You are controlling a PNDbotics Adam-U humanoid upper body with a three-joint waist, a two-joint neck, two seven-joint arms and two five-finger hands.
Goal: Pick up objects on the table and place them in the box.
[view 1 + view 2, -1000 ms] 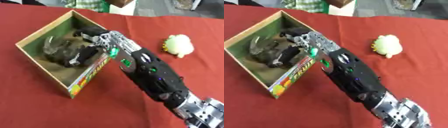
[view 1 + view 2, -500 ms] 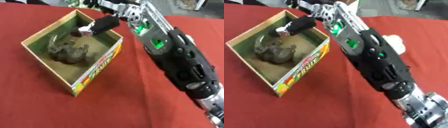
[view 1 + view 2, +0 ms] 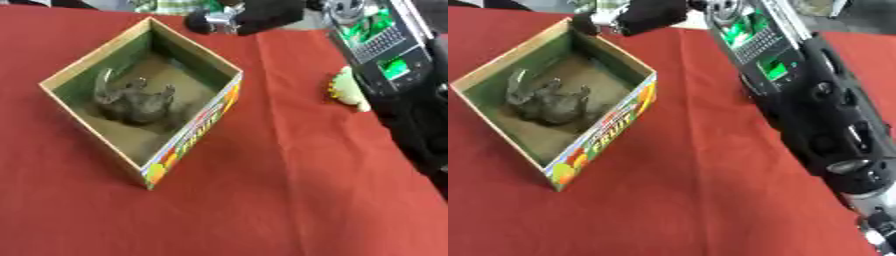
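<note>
We counted one box (image 3: 188, 142) holding one grey toy animal (image 3: 133, 101) (legs up, lengthwise along the box), one yellow-green toy (image 3: 346, 90) on the red counter (image 3: 289, 200), right robot hand (image 3: 645, 12) above the box's far corner, grip unclear.

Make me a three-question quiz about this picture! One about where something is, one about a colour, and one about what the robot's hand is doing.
1. Where is the grey toy animal?
A. inside the box
B. on the cloth beside the box
C. in the robot's hand

2. What colour is the cloth on the table?
A. blue
B. red
C. white

3. What is the right hand doing?
A. resting inside the box
B. pressing flat on the cloth
C. raised by the far corner of the box

Answers:
1. A, the toy lies on the box floor between its walls.
2. B, the cloth is red all around the box.
3. C, the hand shows at the top of the picture, above the box's far corner.
</note>
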